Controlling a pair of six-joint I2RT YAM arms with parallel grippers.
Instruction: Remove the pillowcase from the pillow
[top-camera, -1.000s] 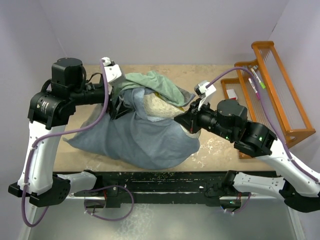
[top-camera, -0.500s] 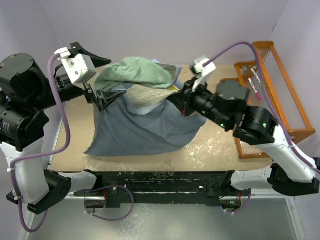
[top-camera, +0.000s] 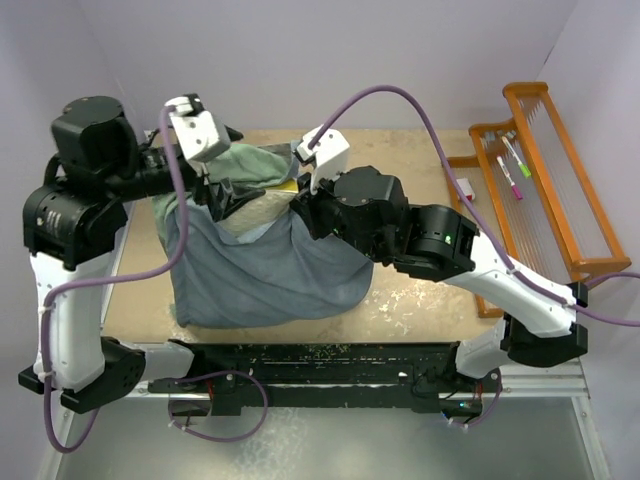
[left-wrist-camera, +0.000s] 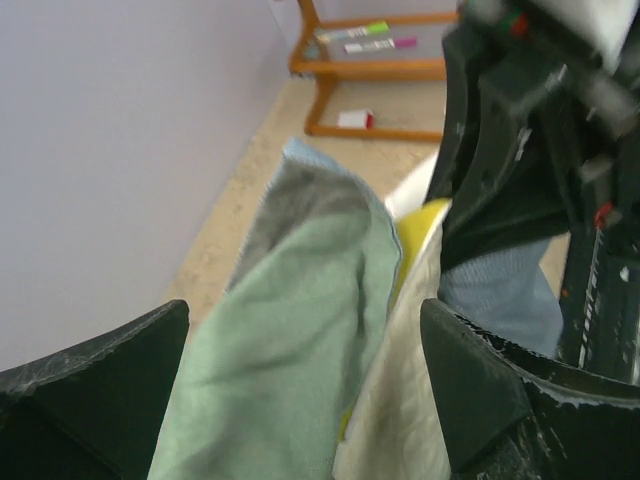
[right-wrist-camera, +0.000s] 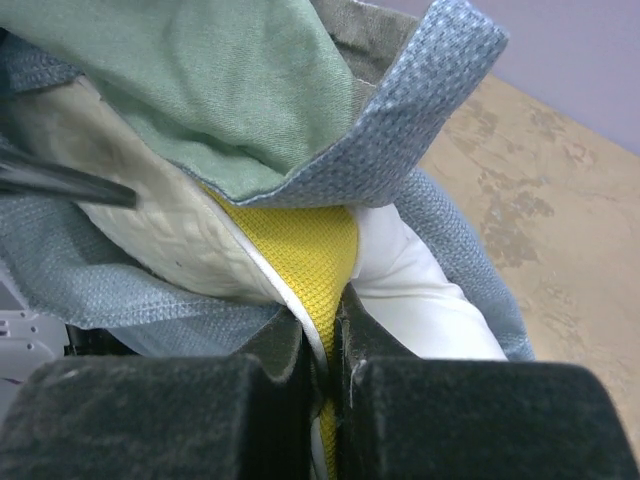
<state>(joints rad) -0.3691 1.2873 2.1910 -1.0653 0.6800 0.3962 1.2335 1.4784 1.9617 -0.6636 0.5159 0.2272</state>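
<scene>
1. Top view: the pillowcase (top-camera: 265, 275) sags as a blue-grey sack around the pillow (top-camera: 252, 210), and the cream top is poking out! The left gripper (top-camera: 222, 192) is at the pillow's left and the right gripper (top-camera: 300, 198) at its right.
2. Left wrist: the jaws are spread wide, with green cloth and the quilted pillow between them, unpinched.
3. Right wrist: the jaws are clamped tight on the pillow's yellow edge, with blue weave folded just above it.

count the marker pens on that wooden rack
2. A green one and a pink one lie side by side on a shelf of the wooden rack, at the far right. Others may be hidden.
</scene>
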